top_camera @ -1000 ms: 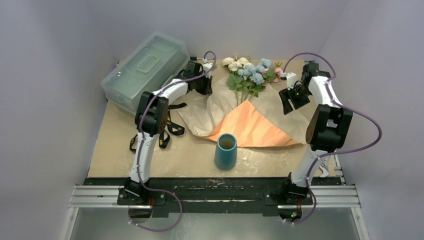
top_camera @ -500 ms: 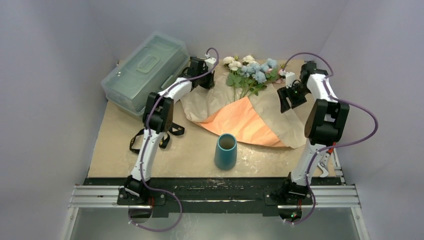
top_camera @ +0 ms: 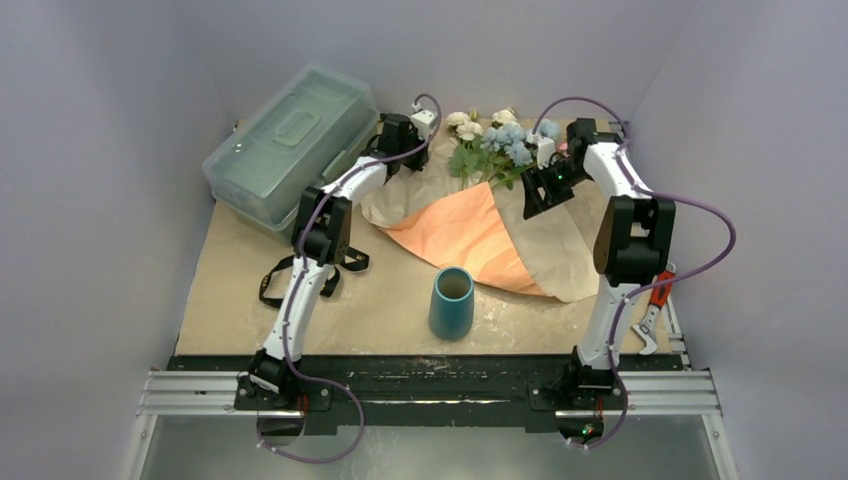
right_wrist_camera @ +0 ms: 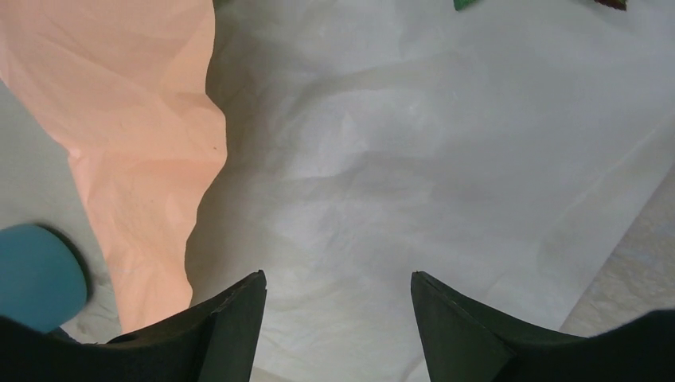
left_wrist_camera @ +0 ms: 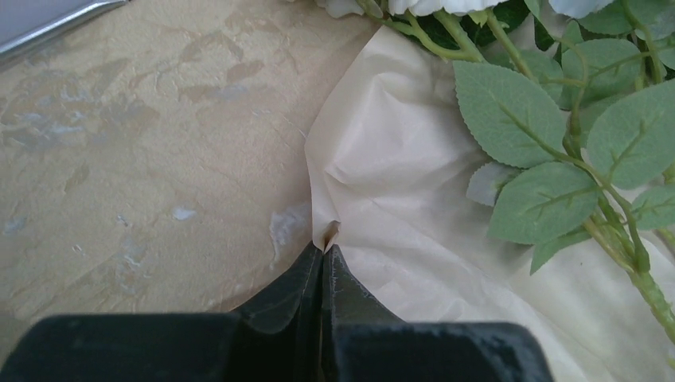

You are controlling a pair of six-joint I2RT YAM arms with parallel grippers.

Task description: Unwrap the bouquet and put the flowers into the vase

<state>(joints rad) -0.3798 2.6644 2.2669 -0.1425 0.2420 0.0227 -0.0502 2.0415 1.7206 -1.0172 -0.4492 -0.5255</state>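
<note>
The bouquet lies unwrapped, its tan paper and orange paper spread flat on the table. The flowers, cream, pale blue and pink with green leaves, rest on the far end of the paper. My left gripper is shut on the tan paper's left edge, pinching a small fold just left of the leaves. To the right of the stems my right gripper hovers open over the tan sheet, with nothing between its fingers. The teal vase stands upright in front of the paper.
A translucent grey-green toolbox sits at the back left, close behind the left arm. The black ribbon lies loose by the left arm. A red-handled tool lies at the right table edge. Grey walls enclose the table.
The left gripper has dragged the paper edge slightly back; the orange paper shifted left. The right gripper has swung left, close to the stems, staying open.
</note>
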